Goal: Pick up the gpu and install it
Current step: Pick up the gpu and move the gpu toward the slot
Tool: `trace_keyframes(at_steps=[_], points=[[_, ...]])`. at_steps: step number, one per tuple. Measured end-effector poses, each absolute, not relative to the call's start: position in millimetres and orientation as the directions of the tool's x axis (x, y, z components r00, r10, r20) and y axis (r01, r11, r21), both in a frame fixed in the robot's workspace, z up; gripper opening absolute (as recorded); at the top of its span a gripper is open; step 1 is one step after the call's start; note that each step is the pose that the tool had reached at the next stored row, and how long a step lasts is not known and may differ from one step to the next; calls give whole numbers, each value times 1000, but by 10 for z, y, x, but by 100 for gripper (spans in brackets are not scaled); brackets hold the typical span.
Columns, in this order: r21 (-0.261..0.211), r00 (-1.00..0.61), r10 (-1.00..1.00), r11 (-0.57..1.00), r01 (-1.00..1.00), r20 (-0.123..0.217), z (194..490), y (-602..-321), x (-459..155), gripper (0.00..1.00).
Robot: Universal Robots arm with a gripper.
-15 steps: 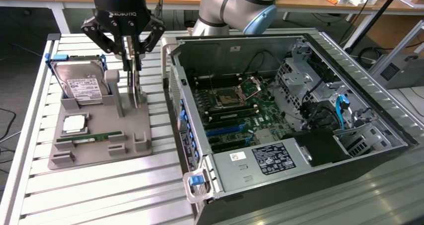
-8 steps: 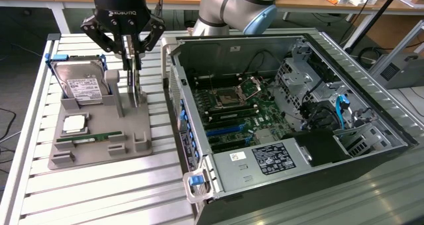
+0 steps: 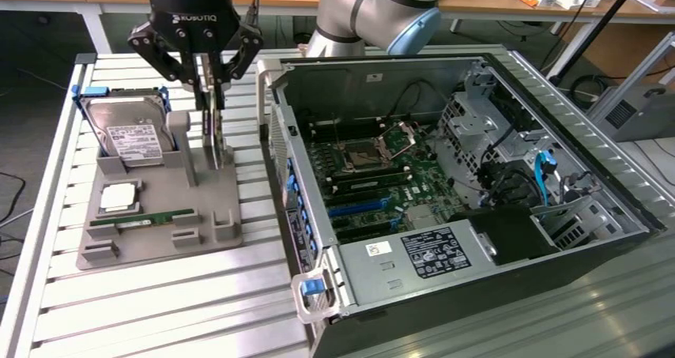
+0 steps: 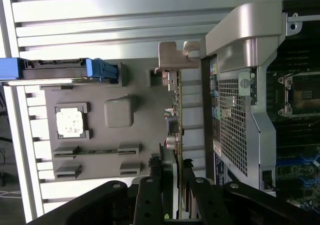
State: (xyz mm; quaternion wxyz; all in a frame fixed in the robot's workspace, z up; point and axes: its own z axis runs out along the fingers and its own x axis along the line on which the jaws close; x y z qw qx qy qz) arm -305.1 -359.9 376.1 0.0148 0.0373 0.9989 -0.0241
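Aluminium-slatted worktop [image 3: 158, 310], bare slats running along its edge at the exterior view's left and along its near edge. Close to that left edge, a grey fixture [image 3: 158, 251] with low raised ribs. At the fixture's far left corner, a hard drive [image 3: 129, 133] leaning in its cradle. Nearer, a processor chip [image 3: 118, 197]. Nearer again, a green memory stick [image 3: 142, 218] standing on its long edge in slotted holders, parallel to the fixture's near edge.

Along the fixture's right edge, toward the far corner, the gpu [image 3: 216, 133], standing on its long edge, with a silvery bracket [image 4: 177, 57] at the end away from the tool. Above it the gripper [image 3: 211, 93], pointing straight down and pinching the card's upper edge, one finger [image 4: 152, 185] on each face. Cannot tell whether the lower edge sits in the slot or hangs just clear.

Only a narrow strip of bare slats between the fixture's right edge and the computer case [image 3: 359, 89]; card and case wall near, not touching. Case lying on its side, open upward, reaching the worktop's right edge, rim higher than the fixture. Inside, motherboard [image 3: 390, 168] flat on the floor, blue slots [image 3: 353, 209] by the wall nearest the fixture, power supply [image 3: 422, 255] at the near end, cables [image 3: 527, 184] crowding the right side.
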Motion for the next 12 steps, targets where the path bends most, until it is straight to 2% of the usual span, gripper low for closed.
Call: trace_keyframes(at_steps=[12], points=[[-47,-997,74,996,75,-31,3797,-3599,-3051,27]])
